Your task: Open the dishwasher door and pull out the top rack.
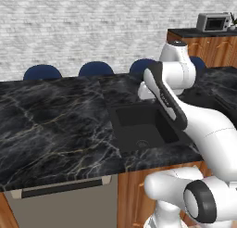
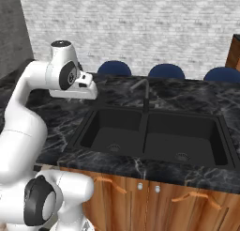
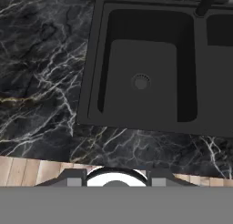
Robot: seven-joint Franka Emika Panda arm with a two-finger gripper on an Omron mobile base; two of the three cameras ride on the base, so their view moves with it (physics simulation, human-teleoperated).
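The dishwasher door (image 1: 65,206) is a grey-beige panel under the counter at the lower left of the left base view. It stands closed, with its long dark bar handle (image 1: 60,187) along the top edge. The top rack is hidden behind it. My gripper (image 2: 90,95) hangs high above the black marble counter (image 2: 56,117), just left of the sink, and points down. In the hand view my gripper (image 3: 117,178) looks down on the counter's front edge and the left sink basin. It is open and holds nothing.
A black double sink (image 2: 117,131) with a dark faucet (image 2: 145,96) is set in the counter. Orange-brown cabinet doors (image 2: 154,202) sit below it. Blue chair backs (image 1: 95,68) line the far side. A microwave (image 1: 214,22) stands on a back counter at the right.
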